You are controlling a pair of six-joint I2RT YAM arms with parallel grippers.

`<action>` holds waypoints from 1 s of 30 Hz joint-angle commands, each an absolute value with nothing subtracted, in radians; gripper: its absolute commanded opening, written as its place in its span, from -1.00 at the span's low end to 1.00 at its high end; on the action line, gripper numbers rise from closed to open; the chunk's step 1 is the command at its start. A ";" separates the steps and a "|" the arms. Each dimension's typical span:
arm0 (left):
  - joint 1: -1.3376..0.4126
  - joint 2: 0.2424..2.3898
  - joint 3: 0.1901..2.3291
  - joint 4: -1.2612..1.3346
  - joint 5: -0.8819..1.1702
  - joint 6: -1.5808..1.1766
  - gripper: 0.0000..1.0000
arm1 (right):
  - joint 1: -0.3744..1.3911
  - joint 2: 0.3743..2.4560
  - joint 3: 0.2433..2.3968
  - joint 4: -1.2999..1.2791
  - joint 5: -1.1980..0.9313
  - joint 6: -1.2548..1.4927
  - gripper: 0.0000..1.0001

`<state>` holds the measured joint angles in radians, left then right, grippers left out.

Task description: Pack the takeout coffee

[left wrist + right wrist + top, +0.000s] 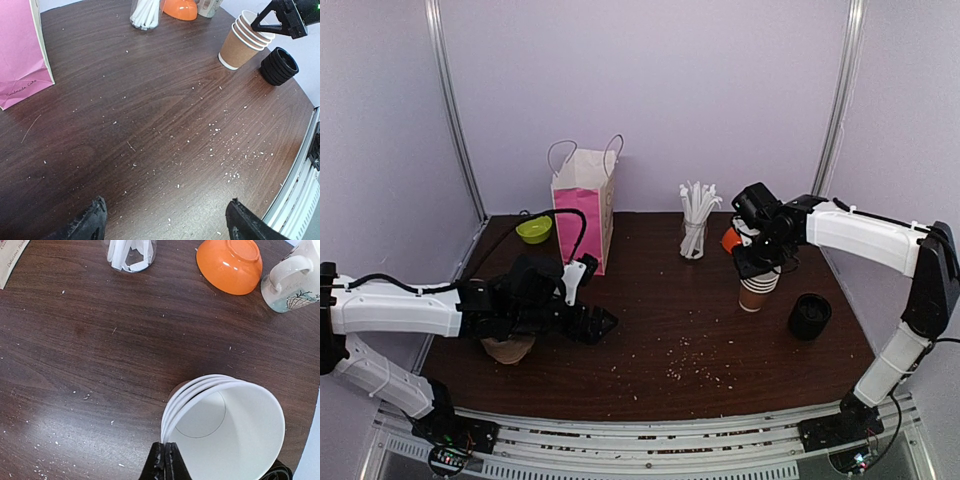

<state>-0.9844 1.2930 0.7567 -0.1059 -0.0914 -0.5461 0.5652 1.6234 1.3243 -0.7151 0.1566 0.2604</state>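
Note:
A stack of brown paper cups [757, 290] with white rims stands right of centre, without lids. It also shows in the right wrist view [225, 425] and the left wrist view [239, 44]. My right gripper [757, 262] is directly above it, and its fingers [165, 446] are pinched shut at the near rim of the top cup. A stack of black lids [809, 316] sits just right of the cups and shows in the left wrist view [278, 66]. My left gripper [596, 323] is open and empty over bare table [166, 212]. Something brown sits mostly hidden under the left arm.
A pink paper bag [582, 205] stands at the back left, with a green bowl [533, 230] beside it. A glass of white straws [694, 226], an orange bowl [230, 265] and a cream mug [292, 282] are at the back right. White crumbs are scattered over the wood.

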 commanded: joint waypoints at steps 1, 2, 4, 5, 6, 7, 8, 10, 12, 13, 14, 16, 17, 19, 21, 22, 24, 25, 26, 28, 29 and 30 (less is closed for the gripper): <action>-0.980 1.301 0.749 -0.061 -0.090 -0.551 0.71 | 0.561 1.635 1.363 -0.771 0.179 0.252 -1.00; -0.980 1.302 0.750 -0.061 -0.090 -0.553 0.71 | 0.562 1.631 1.373 -0.775 0.186 0.253 -1.00; -0.980 1.304 0.754 -0.061 -0.090 -0.553 0.71 | 0.561 1.619 1.382 -0.778 0.204 0.251 -1.00; -0.980 1.304 0.757 -0.061 -0.089 -0.554 0.71 | 0.561 1.613 1.384 -0.780 0.210 0.250 -1.00; -0.980 1.306 0.761 -0.061 -0.088 -0.555 0.71 | 0.561 1.608 1.390 -0.783 0.214 0.249 -1.00; -0.980 1.308 0.765 -0.061 -0.085 -0.552 0.71 | 0.562 1.604 1.398 -0.790 0.214 0.247 -1.00; -0.980 1.310 0.770 -0.063 -0.083 -0.553 0.71 | 0.563 1.601 1.406 -0.799 0.207 0.247 -1.00; -0.980 1.318 0.781 -0.063 -0.079 -0.553 0.71 | 0.565 1.592 1.416 -0.813 0.189 0.245 -1.00; -0.980 1.327 0.790 -0.063 -0.073 -0.554 0.71 | 0.574 1.584 1.420 -0.822 0.170 0.244 -1.00; -0.980 1.333 0.795 -0.063 -0.069 -0.556 0.71 | 0.582 1.581 1.423 -0.830 0.161 0.242 -1.00; -0.980 1.338 0.801 -0.062 -0.064 -0.559 0.71 | 0.595 1.579 1.425 -0.839 0.155 0.243 -1.00; -0.982 1.353 0.814 -0.059 -0.051 -0.569 0.70 | 0.630 1.574 1.426 -0.859 0.147 0.242 -1.00; -0.981 1.360 0.820 -0.055 -0.042 -0.574 0.70 | 0.652 1.569 1.427 -0.867 0.144 0.245 -1.00; -0.982 1.374 0.836 -0.049 -0.021 -0.596 0.70 | 0.693 1.559 1.427 -0.881 0.136 0.257 -1.00; -0.982 1.389 0.852 -0.032 0.005 -0.626 0.70 | 0.734 1.542 1.422 -0.882 0.124 0.274 -1.00; -0.982 1.398 0.860 -0.019 0.021 -0.643 0.70 | 0.758 1.533 1.415 -0.877 0.121 0.283 -1.00; -0.982 1.421 0.871 0.024 0.060 -0.676 0.70 | 0.799 1.522 1.402 -0.874 0.124 0.299 -1.00; -0.982 1.435 0.878 0.041 0.075 -0.688 0.70 | 0.818 1.522 1.397 -0.877 0.130 0.306 -1.00; -0.983 1.449 0.886 0.056 0.086 -0.694 0.70 | 0.826 1.522 1.392 -0.877 0.133 0.312 -1.00; -0.989 1.478 0.907 0.061 0.091 -0.696 0.69 | 0.835 1.519 1.385 -0.876 0.158 0.321 -1.00; -0.991 1.489 0.917 0.057 0.092 -0.696 0.69 | 0.837 1.516 1.387 -0.878 0.173 0.323 -1.00; -0.994 1.495 0.923 0.054 0.092 -0.696 0.69 | 0.839 1.510 1.391 -0.880 0.188 0.325 -1.00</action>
